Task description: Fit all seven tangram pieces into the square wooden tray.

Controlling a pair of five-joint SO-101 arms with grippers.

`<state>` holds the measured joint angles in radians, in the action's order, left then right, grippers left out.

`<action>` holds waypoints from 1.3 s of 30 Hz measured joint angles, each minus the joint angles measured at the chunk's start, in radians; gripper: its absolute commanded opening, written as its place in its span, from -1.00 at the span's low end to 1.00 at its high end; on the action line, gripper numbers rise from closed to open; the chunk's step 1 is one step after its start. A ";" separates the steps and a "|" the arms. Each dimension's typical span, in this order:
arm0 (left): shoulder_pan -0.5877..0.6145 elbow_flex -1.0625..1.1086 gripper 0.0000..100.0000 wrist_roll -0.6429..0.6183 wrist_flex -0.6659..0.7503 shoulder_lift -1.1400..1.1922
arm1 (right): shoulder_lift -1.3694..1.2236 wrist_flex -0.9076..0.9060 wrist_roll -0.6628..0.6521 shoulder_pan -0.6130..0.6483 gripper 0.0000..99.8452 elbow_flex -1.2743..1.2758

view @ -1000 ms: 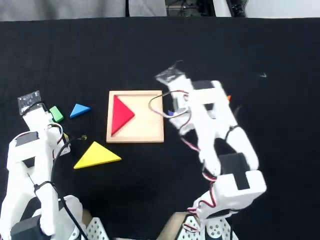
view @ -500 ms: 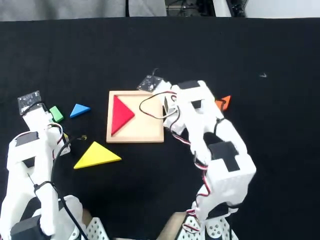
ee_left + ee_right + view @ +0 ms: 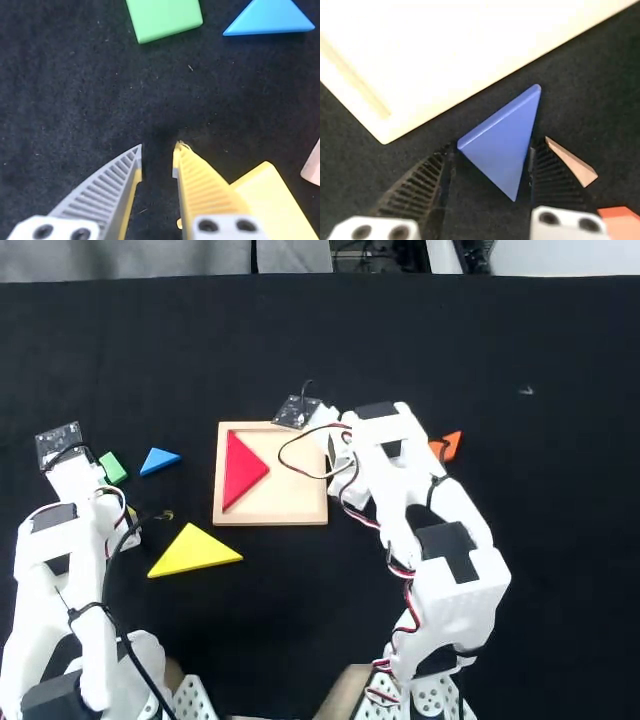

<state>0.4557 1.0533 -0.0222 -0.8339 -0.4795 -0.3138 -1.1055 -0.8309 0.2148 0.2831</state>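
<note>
Just beside the rim of the wooden tray [image 3: 445,60] | my right pincer [image 3: 492,150] open around the blue triangle [image 3: 507,130], piece not yet inside | risk: a corner could catch the rim going in, twisting it loose.

We take this for a robotics lab or test bench, not a home. The table [image 3: 520,330] is covered edge to edge in black cloth. On its near side we see the left arm [image 3: 60,550] and the right arm [image 3: 430,530], both of white plastic, with bare wires [image 3: 310,455] looping along them and a small circuit board [image 3: 57,443] on a wrist. Behind the table we see a grey curtain [image 3: 120,258] and dark cables and gear [image 3: 380,255] beside a pale wall [image 3: 560,255].
</note>
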 measured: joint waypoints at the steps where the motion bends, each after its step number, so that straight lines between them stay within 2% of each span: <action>1: 0.000 0.000 -0.76 0.000 0.000 0.000 | 0.000 0.002 0.000 0.000 -0.56 0.000; 14: 0.000 0.000 -0.77 0.000 0.000 0.000 | 0.161 -0.034 0.025 0.014 -0.55 0.084; 20: 0.000 0.000 -0.77 0.000 0.000 0.000 | 0.176 0.060 0.029 0.043 -0.55 0.173; 39: 0.000 0.000 -0.77 0.000 0.000 0.000 | 0.038 0.068 0.031 0.043 -0.56 0.074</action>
<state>0.4557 1.0533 -0.0222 -0.8339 -0.4795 -0.2754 -1.0380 -0.8002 0.2578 0.3567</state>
